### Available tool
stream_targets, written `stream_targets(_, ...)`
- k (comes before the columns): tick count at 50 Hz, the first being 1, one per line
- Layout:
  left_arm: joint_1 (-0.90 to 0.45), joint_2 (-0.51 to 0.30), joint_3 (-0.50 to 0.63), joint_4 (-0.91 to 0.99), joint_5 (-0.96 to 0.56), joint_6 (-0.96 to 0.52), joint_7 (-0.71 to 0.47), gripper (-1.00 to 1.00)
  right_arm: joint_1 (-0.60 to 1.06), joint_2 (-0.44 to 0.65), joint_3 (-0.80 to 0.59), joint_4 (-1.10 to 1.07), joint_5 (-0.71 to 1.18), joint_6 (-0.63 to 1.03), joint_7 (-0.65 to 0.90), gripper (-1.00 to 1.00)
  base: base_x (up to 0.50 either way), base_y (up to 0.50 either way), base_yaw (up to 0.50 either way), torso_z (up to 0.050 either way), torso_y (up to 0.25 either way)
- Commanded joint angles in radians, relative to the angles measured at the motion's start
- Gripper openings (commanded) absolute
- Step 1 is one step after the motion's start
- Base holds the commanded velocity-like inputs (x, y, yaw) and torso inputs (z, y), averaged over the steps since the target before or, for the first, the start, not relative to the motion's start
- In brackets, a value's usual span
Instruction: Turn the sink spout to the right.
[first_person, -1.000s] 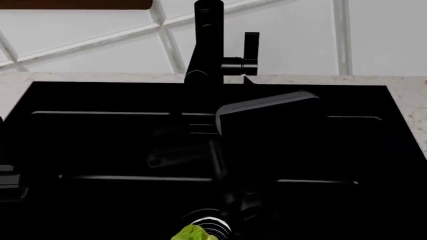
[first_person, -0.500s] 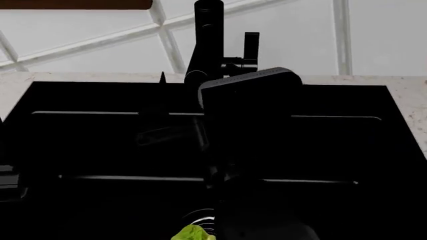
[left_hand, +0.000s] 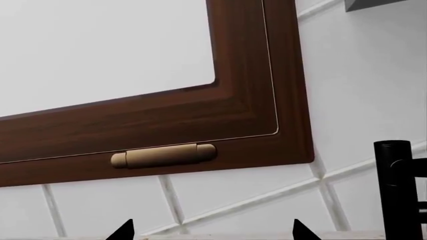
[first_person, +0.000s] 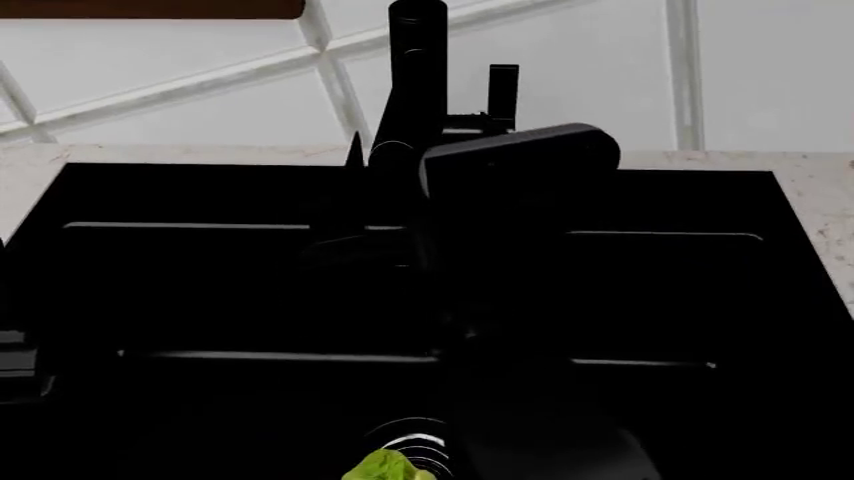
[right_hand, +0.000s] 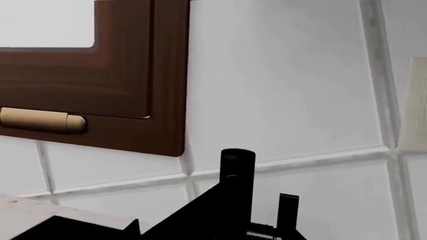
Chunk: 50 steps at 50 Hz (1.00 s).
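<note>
Where the left wrist view looks up at the white tiled wall (left_hand: 373, 90), only two dark tips of the left end effector (left_hand: 212, 231) show, set apart, so it is released; the matte black tubular sink spout (left_hand: 392, 190) stands off to one side, cut by the edge.

In the head view, the right end effector (first_person: 387, 185) merges with the large black rectangular sink (first_person: 200, 290) just before the spout's column; its state cannot be told.

The right wrist view shows the column close ahead, the fingers' dark tips set apart at the bottom edge.
</note>
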Motion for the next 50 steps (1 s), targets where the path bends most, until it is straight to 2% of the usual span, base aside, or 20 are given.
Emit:
stream_targets(1,-0.003,-0.003,0.002,-0.002,-0.006,-0.004,-0.001,1.0,-0.006,0.02,0.015,-0.013,0.006,0.007,0.029,1.0,0.0,0.0,0.0,0.0,0.0)
stream_targets(33,-0.004,-0.011,0.008,-0.001,-0.022,-0.012,-0.005,1.0,-0.033,0.078,0.062,-0.09,0.028,0.041,0.094,1.0,0.0,0.0,0.0,0.0,0.0)
stream_targets(50,-0.005,-0.015,0.01,-0.002,-0.027,-0.011,-0.008,1.0,-0.033,0.11,0.099,-0.049,0.029,0.009,0.101,1.0,0.0,0.0,0.0,0.0,0.0)
